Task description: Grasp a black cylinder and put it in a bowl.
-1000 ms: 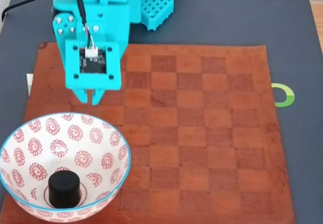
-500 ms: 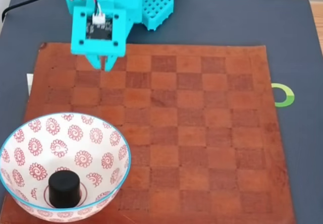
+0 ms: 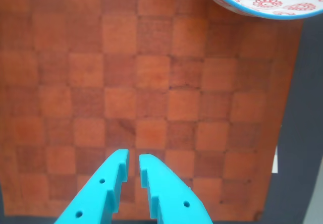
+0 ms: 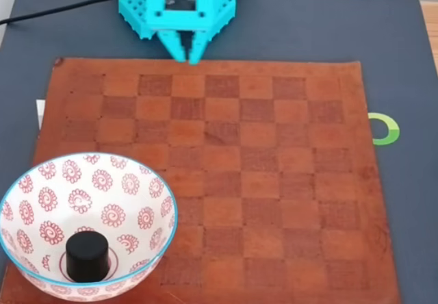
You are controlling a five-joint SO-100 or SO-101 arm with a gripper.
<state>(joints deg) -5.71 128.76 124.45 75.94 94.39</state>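
Observation:
The black cylinder (image 4: 87,252) stands upright at the bottom of the white bowl with red spiral flowers (image 4: 41,177), at the near left corner of the board in the fixed view. My turquoise gripper (image 4: 186,56) hovers over the far edge of the board, well away from the bowl, its jaws nearly touching and holding nothing. In the wrist view the gripper (image 3: 133,159) points up from the bottom edge over the bare checkered squares, and a slice of the bowl (image 3: 262,2) shows at the top right.
A brown leather chessboard (image 4: 274,181) covers most of the dark grey table (image 4: 404,215). A green ring mark (image 4: 384,129) lies off the board's right side. The arm's base (image 4: 178,3) sits at the far edge.
The arm has drawn back from beside the bowl to the board's far edge and shifted right in the fixed view. The cylinder has stayed in the bowl.

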